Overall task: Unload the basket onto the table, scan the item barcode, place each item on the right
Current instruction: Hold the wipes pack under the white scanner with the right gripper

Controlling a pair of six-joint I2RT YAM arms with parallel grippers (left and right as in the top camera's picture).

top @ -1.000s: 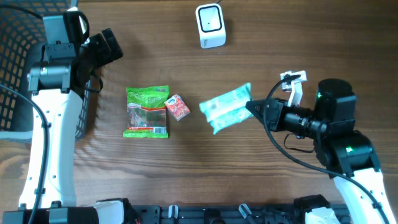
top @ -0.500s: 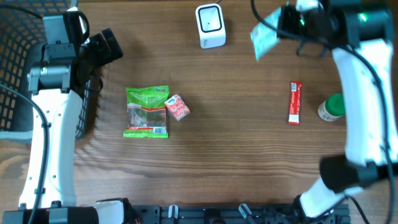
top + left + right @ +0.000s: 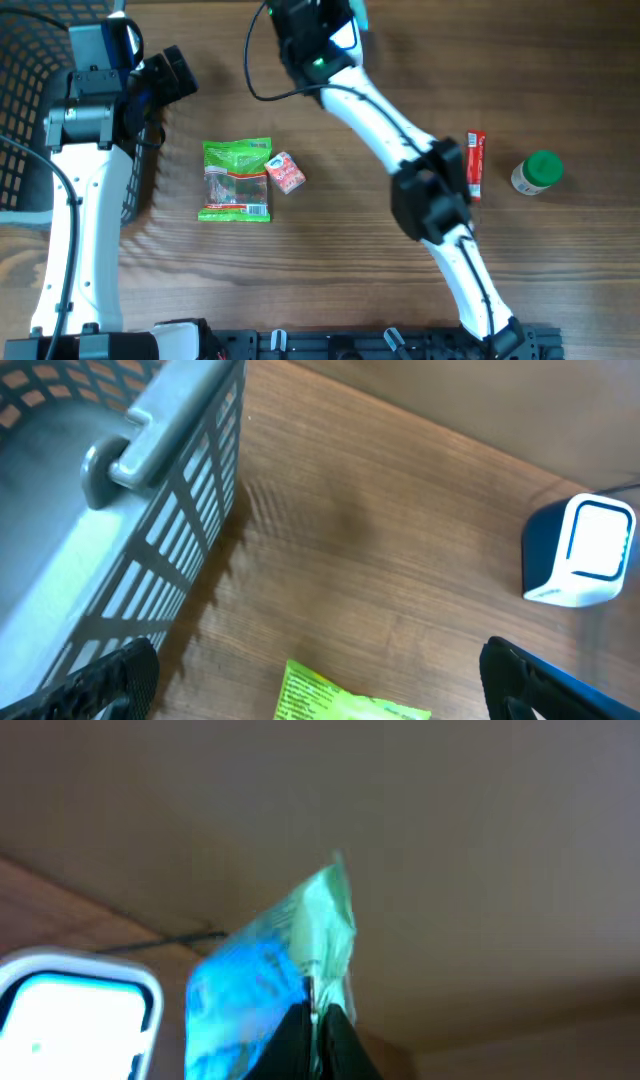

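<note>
Wooden table [image 3: 330,260], brown grain; plain dull wall behind it in my right wrist view.

Item under task: one soft pouch [image 3: 285,965], teal and pale green film with a crimped seam along its edge.
- Location: off the table, hanging up from my right gripper [image 3: 318,1030], close to the white-faced scanner [image 3: 75,1020] at the far edge. From overhead my own arm covers nearly all of it.
- Handling, by my estimate: light, limp and crinkly. The film looks slick, so it may slide or swing. It is not fragile, but it folds easily, and a fold would hide the barcode.
- Where to hold: the flat seam at one end, which is where I have it. That leaves the printed faces free to turn toward the scanner window. I cannot see a barcode from here.

Right fingers: pressed together on the pouch's seam, with nothing else between them.

Left gripper [image 3: 172,76]: spread fully apart, holding nothing and touching nothing. It hangs beside the grey basket [image 3: 170,480], above bare wood.

Other stock on the table, all untouched:
- green snack bag [image 3: 237,180]
- small red box [image 3: 287,172], touching the bag's right edge
- red stick pack [image 3: 475,165]
- green-capped bottle [image 3: 535,172], just beside the stick pack
</note>
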